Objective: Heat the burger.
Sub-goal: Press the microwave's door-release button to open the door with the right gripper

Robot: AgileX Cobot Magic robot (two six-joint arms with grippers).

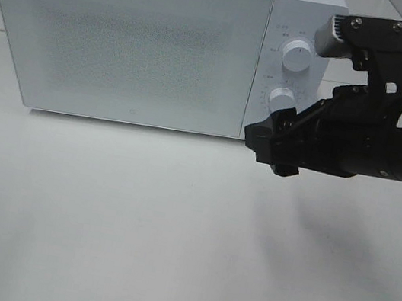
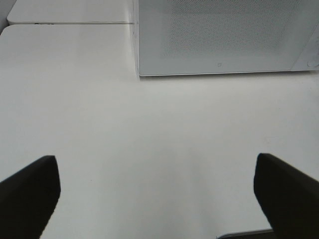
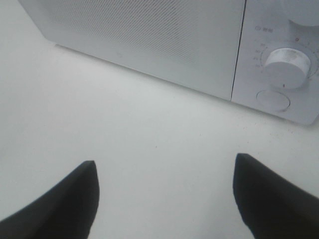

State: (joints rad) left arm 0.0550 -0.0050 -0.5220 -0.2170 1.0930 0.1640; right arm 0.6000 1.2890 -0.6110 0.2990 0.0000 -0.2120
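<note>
Right claw [image 3: 165, 172] and left claw [image 2: 155, 167] gape wide before one microwave [image 1: 127, 38], two knobs [image 1: 297, 55] [image 1: 281, 97].

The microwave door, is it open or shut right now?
Shut. The microwave door lies flat and flush beside the control panel, with only a thin seam between them; no inside shows.

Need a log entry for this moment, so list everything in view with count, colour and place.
microwave: one, white, back of the table, door shut
knobs: two, white, stacked on the panel beside the door
button: one, white, below the lower knob
table: one, white, under everything
burger: none in view
left claw: one, black, open, over the table before the door
right claw: one, black, open, facing the panel
</note>
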